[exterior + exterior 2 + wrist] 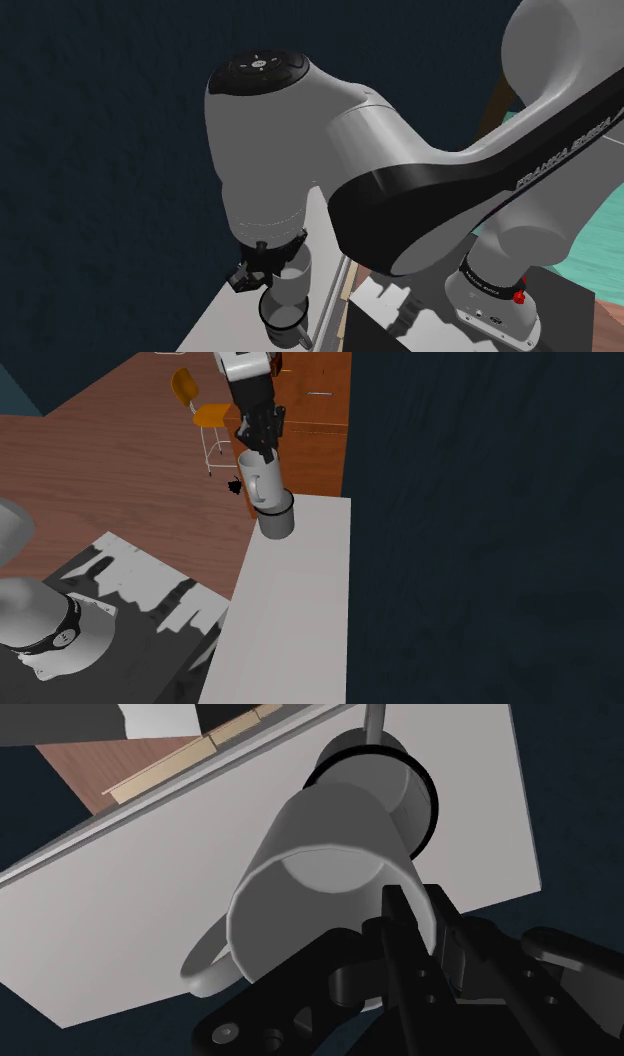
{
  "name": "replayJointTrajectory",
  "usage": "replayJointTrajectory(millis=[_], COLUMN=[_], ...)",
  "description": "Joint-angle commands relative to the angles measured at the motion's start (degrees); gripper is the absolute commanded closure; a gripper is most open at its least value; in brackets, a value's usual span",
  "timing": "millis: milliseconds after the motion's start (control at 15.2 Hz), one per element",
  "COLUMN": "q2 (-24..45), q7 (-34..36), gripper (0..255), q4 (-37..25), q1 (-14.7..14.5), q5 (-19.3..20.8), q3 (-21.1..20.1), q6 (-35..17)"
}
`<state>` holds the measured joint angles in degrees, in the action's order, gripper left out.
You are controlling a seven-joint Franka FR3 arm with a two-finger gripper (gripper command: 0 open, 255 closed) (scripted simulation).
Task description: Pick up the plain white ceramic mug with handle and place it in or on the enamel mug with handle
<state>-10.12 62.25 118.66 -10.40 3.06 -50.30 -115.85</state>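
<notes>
White tabletop (300,602), dark wall (480,502). 1 white mug (262,482), rim pinched in my gripper (266,448), leans toward 11 o'clock so its base seats inside 1 dark-rimmed enamel mug (278,522).

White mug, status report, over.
Claw shut on white mug at its rim. Mug tilted, base at mouth of dark-rimmed grey mug. Nothing in the way.

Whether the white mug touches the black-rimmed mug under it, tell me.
Cannot tell. In the second exterior view the white mug leans with its base down inside the black-rimmed mug, whose rim hides any contact or gap.
</notes>
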Motion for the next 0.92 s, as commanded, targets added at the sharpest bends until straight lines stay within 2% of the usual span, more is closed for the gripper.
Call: replayJointTrajectory(millis=[0,198,660,726,858], q2=[0.5,1.5,1.5,1.6,1.5], q7=[0.6,1.6,1.6,1.7,1.5], gripper=[255,255,255,0,0], q4=[1.0,2.7,2.7,2.6,2.7], q1=[0.0,0.2,0.2,0.2,0.2], q5=[0.5,1.4,1.4,1.5,1.4], q3=[-0.4,-0.9,-0.9,-0.9,-0.8], q6=[-1.4,-3.7,-3.7,-3.6,-3.6])
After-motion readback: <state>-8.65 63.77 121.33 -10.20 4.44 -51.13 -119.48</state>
